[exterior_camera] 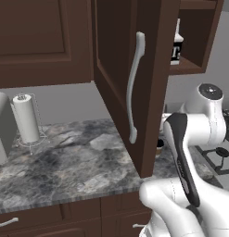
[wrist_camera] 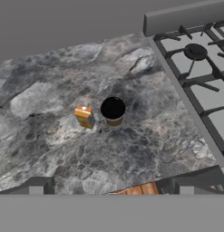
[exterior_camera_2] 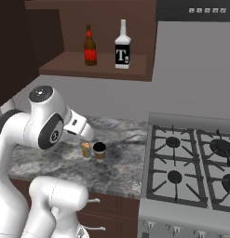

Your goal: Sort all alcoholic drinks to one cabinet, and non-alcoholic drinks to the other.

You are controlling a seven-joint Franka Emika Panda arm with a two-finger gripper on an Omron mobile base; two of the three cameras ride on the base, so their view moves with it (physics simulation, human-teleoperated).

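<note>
Bottles, the brown one (exterior_camera_2: 90,45) and the white one (exterior_camera_2: 122,44), already stand on the open cabinet's shelf (exterior_camera_2: 95,65), so next the juice carton and coffee cup (wrist_camera: 113,111), mid-counter (wrist_camera: 50,149) near the stove (exterior_camera_2: 191,167), need grasping by the empty gripper (wrist_camera: 111,192), whose spread I cannot tell.

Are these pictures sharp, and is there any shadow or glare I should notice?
Right base view: evenly lit and sharp, the brown bottle and white bottle crisp in the cabinet, no glare. Hand view: the coffee cup and juice carton cast only faint shadows on the counter. Left base view: the open cabinet door looms large, its handle showing a soft sheen.
</note>
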